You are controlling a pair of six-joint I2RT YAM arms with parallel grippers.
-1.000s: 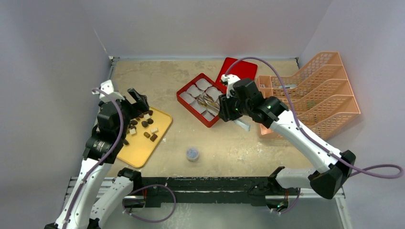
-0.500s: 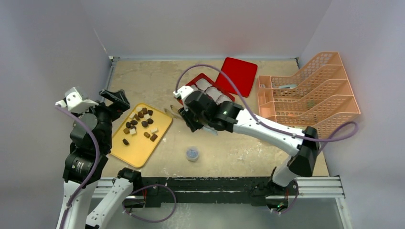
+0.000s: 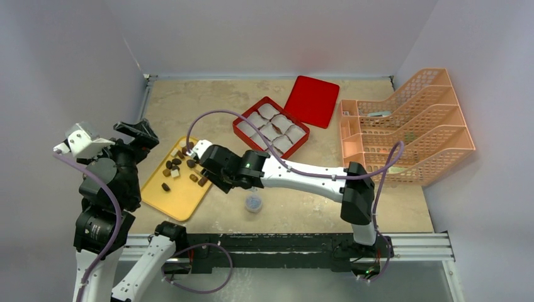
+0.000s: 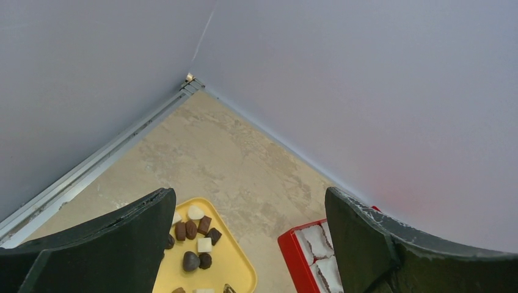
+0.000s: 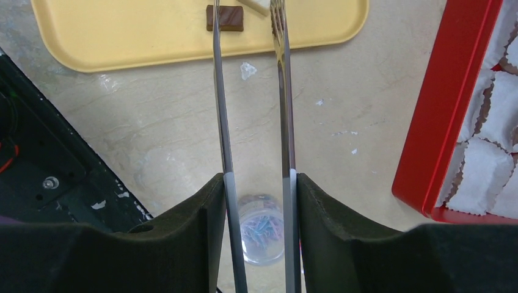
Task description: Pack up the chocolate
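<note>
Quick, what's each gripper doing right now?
Left gripper: open, empty.
Right gripper: closed on the metal tongs.

We note a yellow tray at the table's left, metal tongs reaching over its edge, and a small round container near it. Behind stands a red box of white paper liners, a flat red lid just beside it, and an orange file rack at the right.
</note>
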